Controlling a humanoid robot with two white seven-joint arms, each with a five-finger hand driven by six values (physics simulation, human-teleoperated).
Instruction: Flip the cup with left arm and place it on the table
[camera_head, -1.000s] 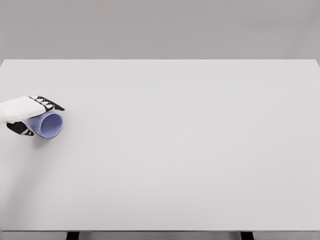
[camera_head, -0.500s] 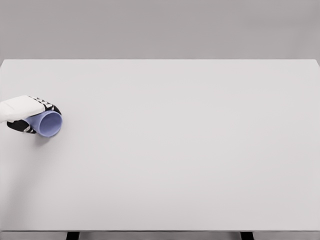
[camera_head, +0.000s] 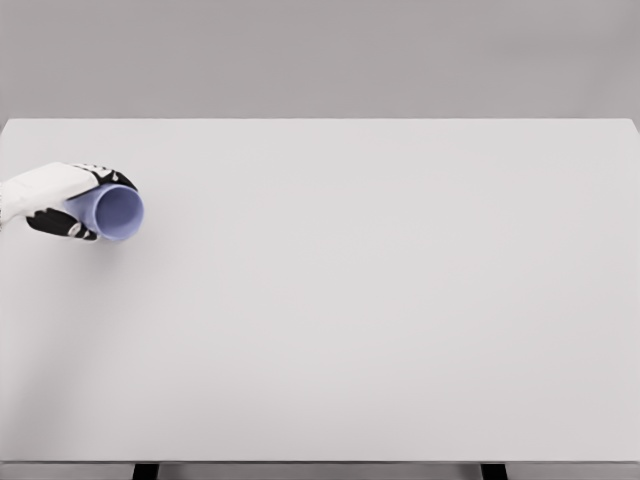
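Fingers (camera_head: 100, 178) of white left hand (camera_head: 62, 195) clamped round lilac-blue plastic cup (camera_head: 115, 213), on its side, mouth facing right, over pale grey table (camera_head: 380, 300).

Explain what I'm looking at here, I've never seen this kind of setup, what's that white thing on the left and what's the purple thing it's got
This is a computer-simulated scene, seen from a camera on a humanoid robot's head, looking down at a big pale table. The white thing coming in from the left edge is the robot's left hand, a five-finger hand with black fingers. Its fingers are wrapped around a light purple cup. The cup is lying on its side in the grip, with its open mouth facing right and toward the camera, so you can see into it. No other object shows on the table, only the tops of two dark legs at the bottom edge. The robot's right arm is out of the picture. The job is to turn the cup over and set it on the table; that has not been done yet.
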